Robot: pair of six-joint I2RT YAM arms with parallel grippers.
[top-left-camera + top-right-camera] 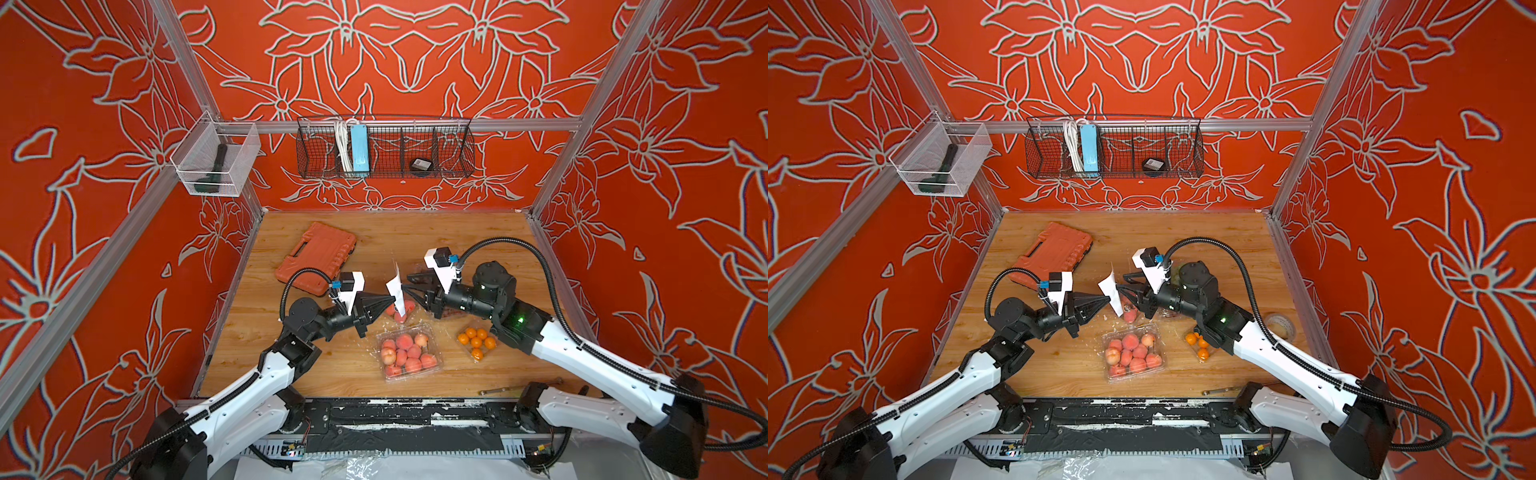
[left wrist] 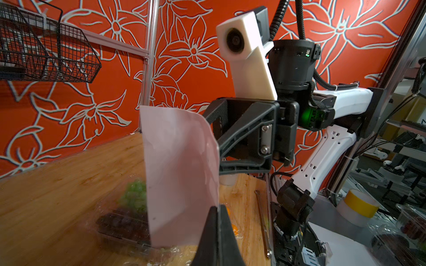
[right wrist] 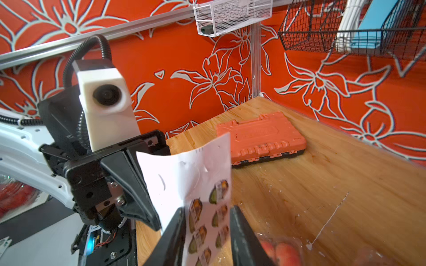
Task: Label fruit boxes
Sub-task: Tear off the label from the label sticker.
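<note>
The left gripper (image 1: 392, 298) has its jaws pressed together on the lower edge of a white sticker sheet (image 1: 397, 290), holding it up on end above the wooden table (image 1: 436, 232). From the right wrist view you can see rows of small fruit stickers on the face of the sheet turned toward the right gripper (image 3: 207, 207). That gripper faces the left one across the sheet. Its jaws stand apart, with the stickered part of the sheet between the two fingers (image 3: 175, 230).

Straight below the meeting jaws sits the clamshell box with few peaches (image 1: 401, 311), partly hidden by the sheet. The box with many peaches (image 1: 409, 353) lies nearer the robot's base than both grippers, well apart from them. The box of small oranges (image 1: 476, 343) sits beneath the right forearm, behind its jaws. The grape box (image 2: 119, 221), green and purple, lies on the table past the sheet, on the right gripper's side. An orange tool case (image 1: 318, 257) rests beyond the left gripper, toward the back wall.
</note>
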